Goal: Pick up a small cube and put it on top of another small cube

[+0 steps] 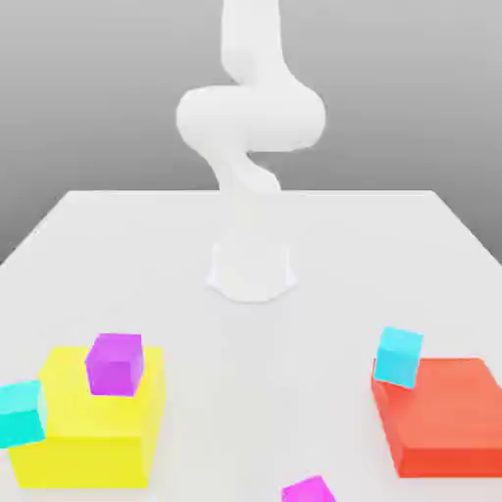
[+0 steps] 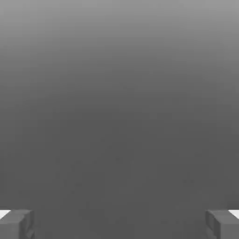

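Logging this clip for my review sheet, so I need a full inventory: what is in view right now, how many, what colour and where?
yellow block: 1, yellow, exterior view's left
red block: 1, red, exterior view's right
purple cube: 1, purple, at the yellow block
turquoise cube: 1, turquoise, exterior view's left edge
light-blue cube: 1, light blue, at the red block's corner
magenta cube: 1, magenta, bottom edge, partly cut off
table: 1, white, beneath the scene
robot arm: 1, white, behind the blocks
gripper: 1, grey fingers, apart, hand view
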Available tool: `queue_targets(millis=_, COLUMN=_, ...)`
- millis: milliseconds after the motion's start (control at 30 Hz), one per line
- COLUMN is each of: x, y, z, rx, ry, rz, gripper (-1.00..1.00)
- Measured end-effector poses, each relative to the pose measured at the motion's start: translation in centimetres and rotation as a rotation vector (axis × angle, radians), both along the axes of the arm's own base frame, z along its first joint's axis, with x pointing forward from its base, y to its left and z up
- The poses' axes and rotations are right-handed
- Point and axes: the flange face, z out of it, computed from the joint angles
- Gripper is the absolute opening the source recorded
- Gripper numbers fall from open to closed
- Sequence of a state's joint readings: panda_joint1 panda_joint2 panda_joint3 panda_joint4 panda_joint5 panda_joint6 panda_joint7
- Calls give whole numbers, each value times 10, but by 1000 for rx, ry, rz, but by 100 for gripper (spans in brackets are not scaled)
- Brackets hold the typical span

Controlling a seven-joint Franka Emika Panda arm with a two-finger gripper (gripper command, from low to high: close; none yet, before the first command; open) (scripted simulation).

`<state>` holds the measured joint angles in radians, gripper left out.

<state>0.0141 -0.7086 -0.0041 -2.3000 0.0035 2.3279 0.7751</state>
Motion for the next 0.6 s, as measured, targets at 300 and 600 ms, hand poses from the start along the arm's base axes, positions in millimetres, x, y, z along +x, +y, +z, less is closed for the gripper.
queue_targets(millis=300, x=98, y=18, z=-130, rx=-43, ry=229, rz=108, gripper=0)
queue_targets(millis=600, x=150, y=42, z=-284, rx=-90, ry=451, rz=220, gripper=0)
